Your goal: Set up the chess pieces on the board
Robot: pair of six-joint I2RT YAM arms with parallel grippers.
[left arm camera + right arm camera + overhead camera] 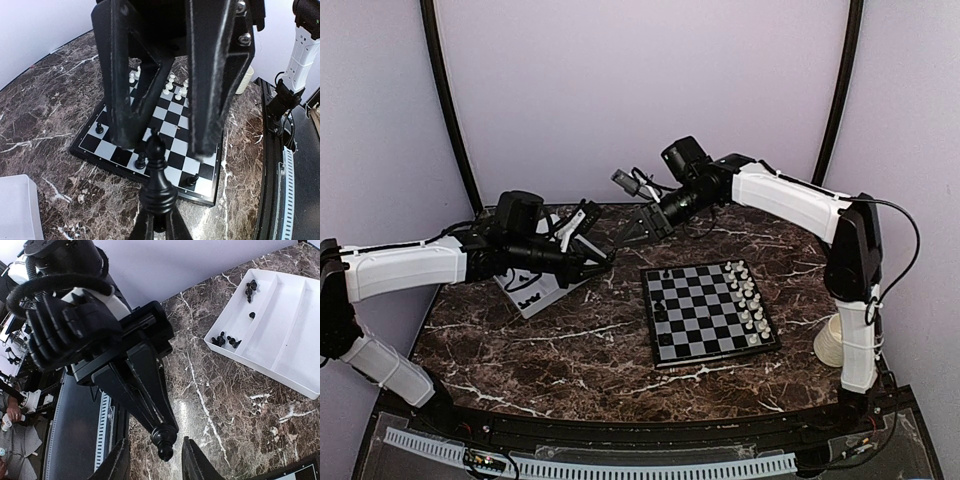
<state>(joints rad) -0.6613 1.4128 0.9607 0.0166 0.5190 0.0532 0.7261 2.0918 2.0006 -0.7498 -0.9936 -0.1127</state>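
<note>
Left end effector (159,424) grips chess piece (157,187); right end effector (164,144) straddles

Glossy chessman (158,192), polished marble table (570,350)

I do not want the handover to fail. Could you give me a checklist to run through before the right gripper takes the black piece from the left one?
1. The left gripper is shut on the black piece: ok.
2. The piece sits between the fingers of the right gripper: ok.
3. Those fingers touch the piece: not ok, the right wrist view shows gaps on both sides.
4. The board has free squares on its black side: ok.
5. The kind of piece, and so its square: cannot tell.
</note>
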